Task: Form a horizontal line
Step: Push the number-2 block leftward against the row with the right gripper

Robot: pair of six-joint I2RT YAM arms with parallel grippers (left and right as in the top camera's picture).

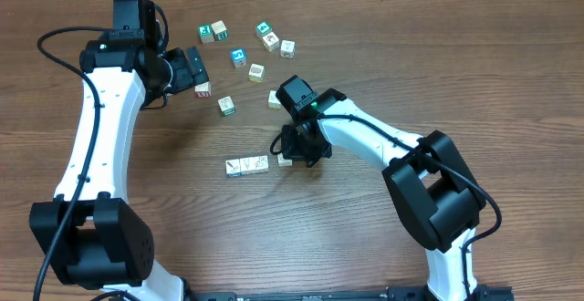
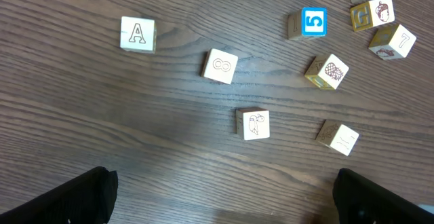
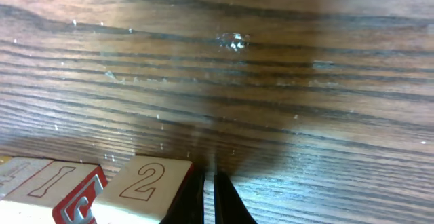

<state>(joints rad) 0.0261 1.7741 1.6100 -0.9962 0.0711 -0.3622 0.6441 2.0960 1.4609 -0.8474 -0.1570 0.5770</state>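
Several cubes touch in the horizontal line [image 1: 247, 165] on the counter [image 1: 383, 36]. One more cube [image 1: 286, 160] sits just off its end, beside the pressed-together right end effector [image 1: 292, 153]. Joining it remains, while the left end effector [image 1: 198, 71] hangs spread.

left pincer [image 2: 224, 205] — spread wide | right pincer [image 3: 209, 195] — closed tight
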